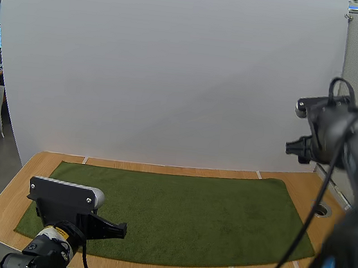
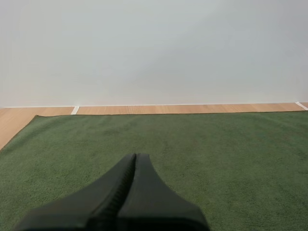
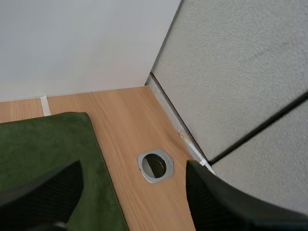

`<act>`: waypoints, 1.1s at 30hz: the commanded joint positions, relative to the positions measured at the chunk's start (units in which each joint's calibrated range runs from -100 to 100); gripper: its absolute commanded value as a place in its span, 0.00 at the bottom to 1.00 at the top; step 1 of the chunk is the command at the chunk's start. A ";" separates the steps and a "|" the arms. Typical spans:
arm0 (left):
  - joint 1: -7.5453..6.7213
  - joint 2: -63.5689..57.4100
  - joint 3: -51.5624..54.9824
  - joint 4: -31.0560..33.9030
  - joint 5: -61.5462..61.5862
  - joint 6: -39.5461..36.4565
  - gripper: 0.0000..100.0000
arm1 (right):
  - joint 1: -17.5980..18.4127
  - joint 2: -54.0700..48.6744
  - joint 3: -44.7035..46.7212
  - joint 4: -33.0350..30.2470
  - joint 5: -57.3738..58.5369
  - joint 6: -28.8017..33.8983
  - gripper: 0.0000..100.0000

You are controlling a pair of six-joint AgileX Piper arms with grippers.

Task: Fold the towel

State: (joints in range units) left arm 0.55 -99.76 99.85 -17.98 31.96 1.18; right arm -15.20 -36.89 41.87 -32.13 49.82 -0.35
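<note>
A dark green towel lies spread flat on the wooden table, covering most of it. My left gripper hovers low over the towel's front left part, pointing toward the back wall. In the left wrist view its fingers lie together as one dark wedge over the towel, with nothing between them. My right gripper is raised high above the table's right end. In the right wrist view it stands open, fingers wide apart, above the towel's far right corner and the bare wood beside it.
A round grey cable hole sits in the bare wood right of the towel. A grey partition panel bounds the table's right side. A white wall stands along the back edge.
</note>
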 commanded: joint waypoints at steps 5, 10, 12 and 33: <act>0.02 -0.24 0.15 0.28 -0.32 -0.36 0.00 | -0.22 11.66 -6.93 1.90 -7.44 -5.45 1.00; 0.02 -0.24 0.15 0.28 -0.32 -0.36 0.00 | -0.31 19.46 -9.98 4.55 -11.00 -9.62 1.00; 0.02 -0.24 0.15 0.28 -0.32 -0.36 0.00 | -0.63 22.26 -11.21 6.83 -11.20 -11.83 1.00; 0.02 -0.24 0.15 0.28 -0.32 -0.36 0.00 | -9.08 47.32 -34.82 55.11 11.91 -59.47 1.00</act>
State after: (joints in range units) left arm 0.55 -99.76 99.85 -17.98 31.96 1.18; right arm -23.98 8.97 9.20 20.92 58.40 -57.29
